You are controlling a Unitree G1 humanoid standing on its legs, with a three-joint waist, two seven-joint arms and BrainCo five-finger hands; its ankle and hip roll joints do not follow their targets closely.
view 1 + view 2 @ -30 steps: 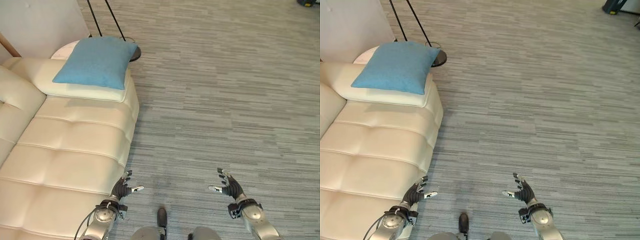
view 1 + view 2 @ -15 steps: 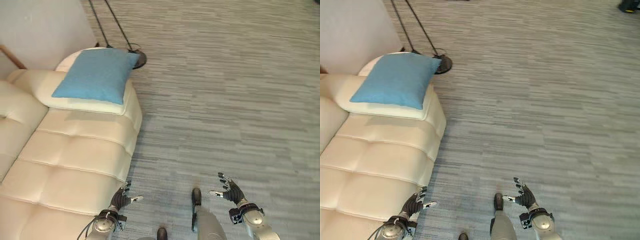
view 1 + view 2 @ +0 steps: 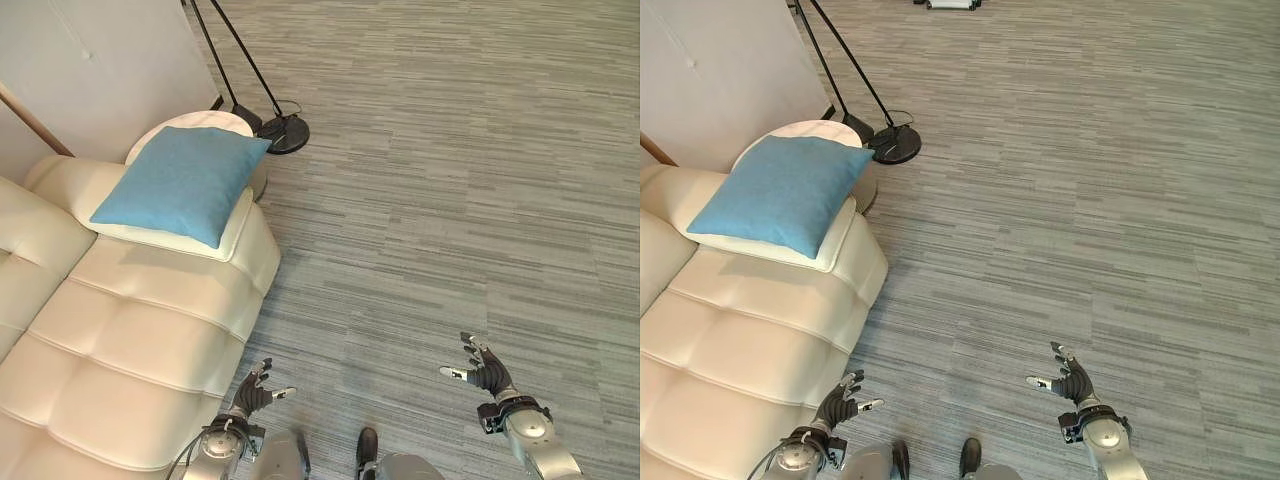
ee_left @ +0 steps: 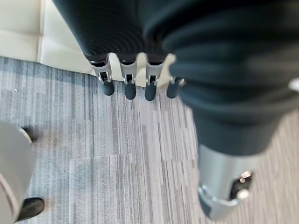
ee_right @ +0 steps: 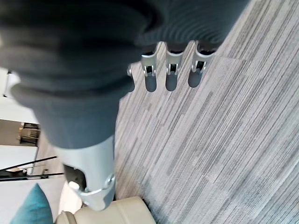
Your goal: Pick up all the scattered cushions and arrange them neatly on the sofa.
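You are looking down at the cream sofa [image 3: 130,330] on your left, and the one cushion in sight, the blue cushion [image 3: 180,183], is already lying flat on its far armrest end, one corner pointing toward the round side table [image 3: 825,132] just beyond it. It is sitting well ahead of your fingers, up and to the left, so your left hand [image 3: 254,392] is the nearer one; it is hanging by the sofa's front edge with its fingers spread loose and nothing in them. Moving right, the black floor lamp base [image 3: 894,145] is standing on the grey striped carpet [image 3: 450,200] beside the table. The carpet ahead is showing no loose cushion. Your right hand [image 3: 1070,381] is hovering over bare carpet, fingers straight and relaxed, holding nothing.
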